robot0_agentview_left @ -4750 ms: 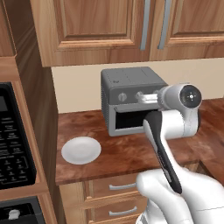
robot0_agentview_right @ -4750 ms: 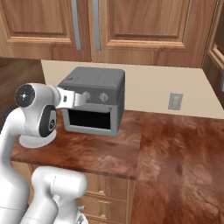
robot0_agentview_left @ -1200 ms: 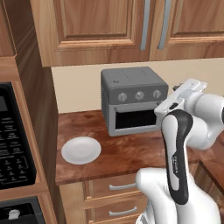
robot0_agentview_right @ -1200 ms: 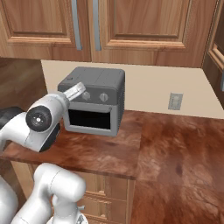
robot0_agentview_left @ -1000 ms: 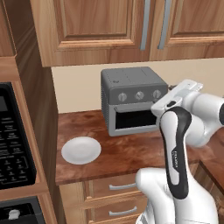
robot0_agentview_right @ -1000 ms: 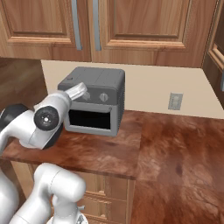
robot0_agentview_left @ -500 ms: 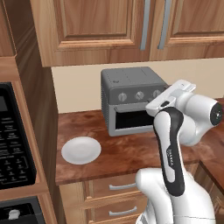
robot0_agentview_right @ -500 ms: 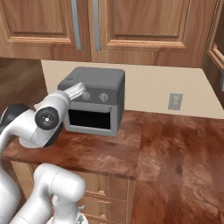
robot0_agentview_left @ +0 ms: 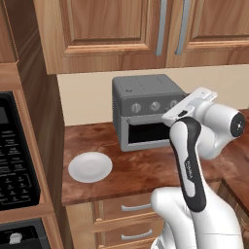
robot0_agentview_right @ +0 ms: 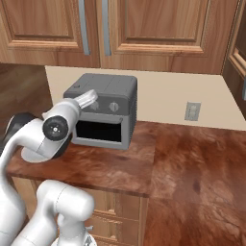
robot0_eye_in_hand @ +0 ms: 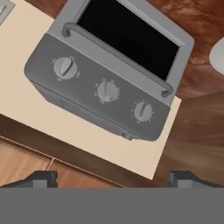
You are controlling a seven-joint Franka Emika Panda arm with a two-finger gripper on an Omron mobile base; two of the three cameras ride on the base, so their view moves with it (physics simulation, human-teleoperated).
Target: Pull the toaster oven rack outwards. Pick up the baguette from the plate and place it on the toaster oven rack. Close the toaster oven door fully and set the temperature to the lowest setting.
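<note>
Before the toaster oven (robot0_eye_in_hand: 109, 74), end effector (robot0_eye_in_hand: 111, 178) fingers apart, empty; knob markings unreadable.

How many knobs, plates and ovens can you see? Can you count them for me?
Knobs on the toaster oven: 3 ()
White plate: 1
Toaster oven: 1
Black microwave: 1
Total: 6

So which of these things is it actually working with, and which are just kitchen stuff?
Part of the job:
- toaster oven
- its door, shut
- its three knobs
- white plate, nothing on it
- gripper, open, holding nothing

Just there:
- black microwave
- wall outlet
- wooden cabinets
- drawers under the counter
</note>
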